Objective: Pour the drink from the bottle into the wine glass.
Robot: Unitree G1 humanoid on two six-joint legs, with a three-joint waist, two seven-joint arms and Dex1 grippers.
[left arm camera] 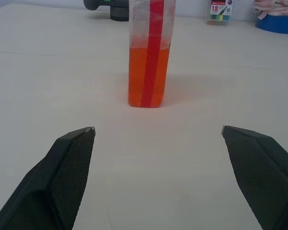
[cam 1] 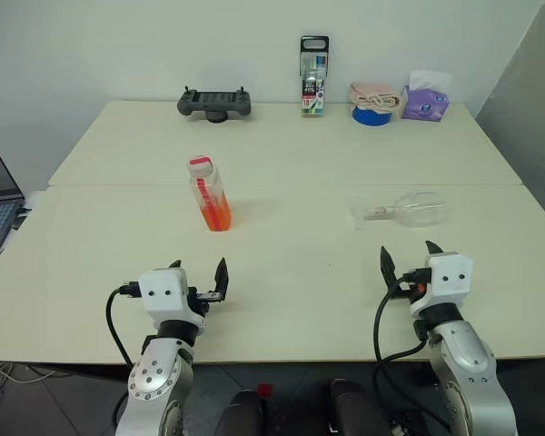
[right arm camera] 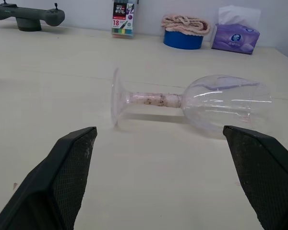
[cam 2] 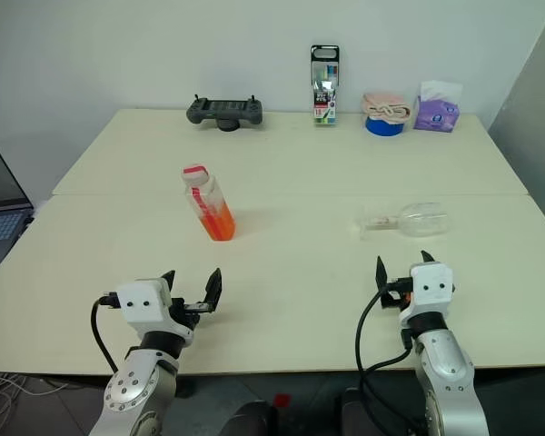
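- surface [cam 1: 291, 272]: pale cream, matte and flat, with a seam running across its middle.
- bottle [cam 1: 210, 193]: small clear plastic, squarish body, red-and-white cap, red stripe down one side; stands upright left of centre, ahead of the left claw [cam 1: 200, 280]; in the left wrist view its top is cut off.
- drink [cam 1: 215, 214]: bright orange translucent liquid filling the lower part of the bottle.
- wine glass [cam 1: 404, 210]: clear, rounded bowl, thin stem, round foot; lies on its side right of centre, foot toward the bottle; specks on the stem are clear in the right wrist view.
- right claw [cam 1: 407, 256]: black textured fingers spread wide, empty, near the glass.
- left claw: fingers likewise spread, empty.
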